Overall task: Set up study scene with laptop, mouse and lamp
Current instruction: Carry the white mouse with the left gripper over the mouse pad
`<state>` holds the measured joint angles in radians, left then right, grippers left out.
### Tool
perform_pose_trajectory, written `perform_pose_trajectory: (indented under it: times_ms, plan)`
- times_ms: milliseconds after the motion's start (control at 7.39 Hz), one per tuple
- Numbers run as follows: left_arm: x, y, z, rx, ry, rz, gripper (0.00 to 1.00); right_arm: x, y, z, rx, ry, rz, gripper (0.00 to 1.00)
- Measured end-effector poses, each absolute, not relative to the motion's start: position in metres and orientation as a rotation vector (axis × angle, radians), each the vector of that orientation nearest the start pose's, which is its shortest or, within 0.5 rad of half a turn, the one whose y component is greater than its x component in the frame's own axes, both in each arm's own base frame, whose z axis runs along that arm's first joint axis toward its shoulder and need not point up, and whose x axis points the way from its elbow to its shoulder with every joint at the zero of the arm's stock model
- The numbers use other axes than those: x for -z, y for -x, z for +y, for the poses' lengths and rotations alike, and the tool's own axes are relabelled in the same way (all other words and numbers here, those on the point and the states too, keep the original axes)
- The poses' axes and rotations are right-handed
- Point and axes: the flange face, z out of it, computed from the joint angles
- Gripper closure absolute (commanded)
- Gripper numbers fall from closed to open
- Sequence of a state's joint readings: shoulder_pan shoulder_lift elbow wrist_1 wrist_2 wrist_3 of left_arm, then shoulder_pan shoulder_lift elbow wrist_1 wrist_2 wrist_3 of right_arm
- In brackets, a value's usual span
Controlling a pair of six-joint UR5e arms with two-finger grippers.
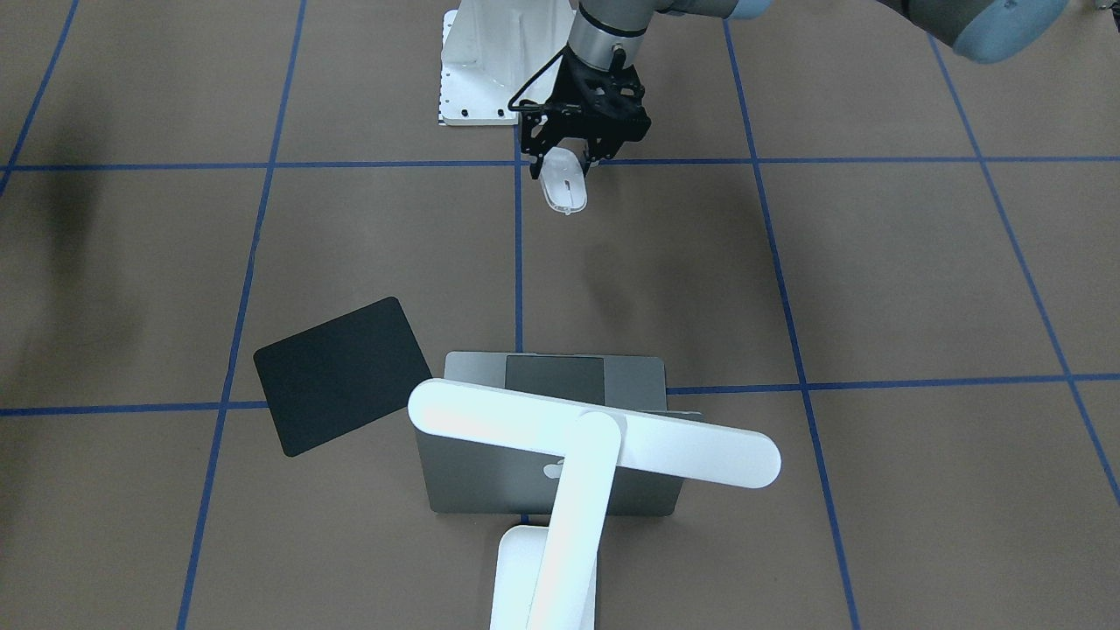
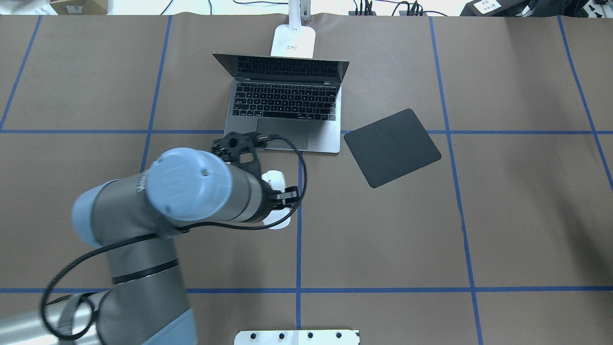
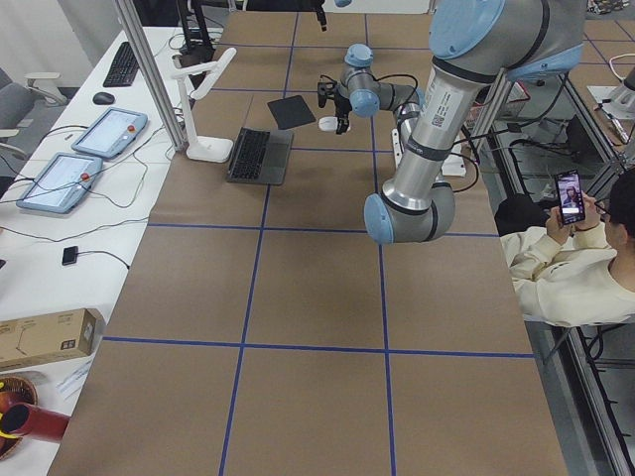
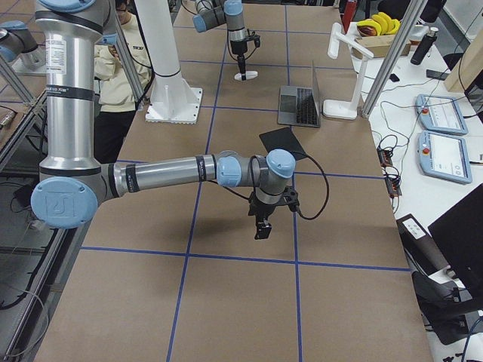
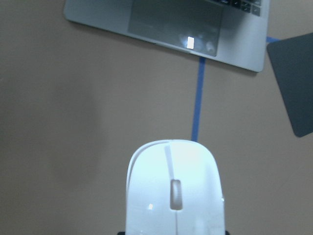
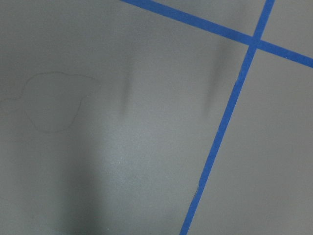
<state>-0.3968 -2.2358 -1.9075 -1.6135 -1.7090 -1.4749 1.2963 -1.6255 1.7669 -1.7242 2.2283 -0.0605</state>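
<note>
Your left pincer (image 1: 567,160) is clamped on the white mouse (image 1: 563,189), near the front edge of the open laptop (image 2: 287,103) on the desk (image 2: 383,230). The lamp (image 2: 293,40) stands behind the screen, and a black mat (image 2: 391,147) lies to the right. The right pincer (image 4: 263,225) is apart.

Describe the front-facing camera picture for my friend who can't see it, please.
A robot arm's black left gripper holds a small white mouse near the top of a brown table marked with blue tape lines. Nearer the camera, an open grey laptop shows its lid's back, a white lamp reaching over it, a black mat beside.
</note>
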Motion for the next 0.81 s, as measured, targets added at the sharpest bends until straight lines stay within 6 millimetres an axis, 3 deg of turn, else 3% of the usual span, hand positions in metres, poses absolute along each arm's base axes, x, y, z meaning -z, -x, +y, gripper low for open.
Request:
perform_pose_trajectory:
  times_ms: [270, 541, 811]
  plan:
    - [-0.087, -0.564, -0.37, 0.239, -0.165, 1.031, 0.67, -0.605, 0.057, -0.473, 0.293, 0.077, -0.666, 0.0]
    - [-0.045, -0.628, -0.398, 0.321, -0.212, 1.02, 0.67, -0.603, 0.057, -0.476, 0.29, 0.075, -0.671, 0.0]
    - [-0.028, -0.692, -0.409, 0.392, -0.284, 1.045, 0.67, -0.601, 0.058, -0.477, 0.283, 0.075, -0.68, 0.0]
